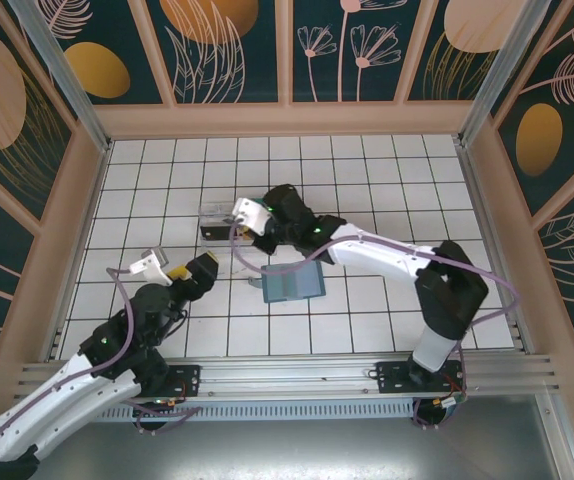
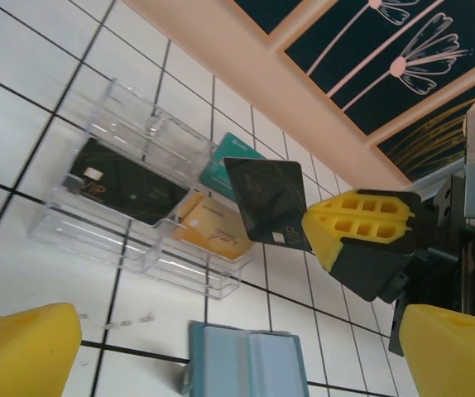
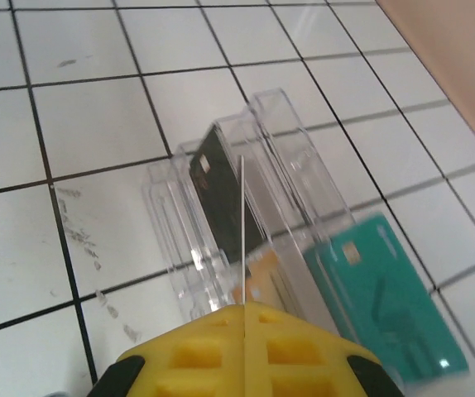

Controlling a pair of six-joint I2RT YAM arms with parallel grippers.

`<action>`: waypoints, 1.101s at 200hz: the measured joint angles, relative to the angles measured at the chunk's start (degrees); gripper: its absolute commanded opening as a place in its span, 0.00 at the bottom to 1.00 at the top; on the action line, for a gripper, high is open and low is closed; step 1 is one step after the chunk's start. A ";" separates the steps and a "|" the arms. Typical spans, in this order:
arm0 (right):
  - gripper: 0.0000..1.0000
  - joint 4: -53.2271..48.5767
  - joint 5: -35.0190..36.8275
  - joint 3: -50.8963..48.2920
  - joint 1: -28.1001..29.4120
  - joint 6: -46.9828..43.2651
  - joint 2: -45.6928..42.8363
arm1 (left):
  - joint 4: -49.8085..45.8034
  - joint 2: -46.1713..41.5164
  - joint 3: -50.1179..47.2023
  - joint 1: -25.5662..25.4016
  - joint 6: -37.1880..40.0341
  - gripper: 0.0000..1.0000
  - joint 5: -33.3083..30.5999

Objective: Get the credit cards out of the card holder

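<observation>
The left pincer [image 1: 199, 270] is wide open and holds nothing. Its two yellow fingers [image 2: 22, 351] stand far apart at the bottom of its own camera view. The blue card holder [image 2: 246, 364] lies flat on the white tiled table [image 1: 367, 170] between them, a little way ahead. Seen from above, the card holder lies just to the right of that pincer and does not touch it. The right pincer [image 2: 314, 225] is shut tight on a black card [image 2: 266, 198]. It pinches the card by one edge, so the card sticks out over the clear box [image 2: 97, 240]. In the right wrist view this card looks like a thin line coming out from between the closed fingers. The right pincer is past the card holder, on its far side, and well apart from it. Inside the clear box lie a second black card [image 2: 126, 186] and an orange card [image 2: 213, 233]. A teal card [image 3: 386, 310] stands in the box too, leaning back.
</observation>
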 measured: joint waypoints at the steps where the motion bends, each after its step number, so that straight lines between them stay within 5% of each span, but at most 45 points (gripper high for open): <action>1: 0.00 -0.13 0.09 0.26 0.07 -0.24 0.15 | -0.28 -0.22 0.00 0.00 -0.02 0.99 -0.09; 86: 0.00 -13.42 0.94 21.88 2.19 -17.94 15.72 | -14.45 -12.85 0.31 0.00 -4.22 0.99 -6.38; 220: 0.00 -15.58 3.89 24.83 2.60 -22.27 22.73 | -16.52 -13.40 0.46 0.00 -5.18 0.99 -8.15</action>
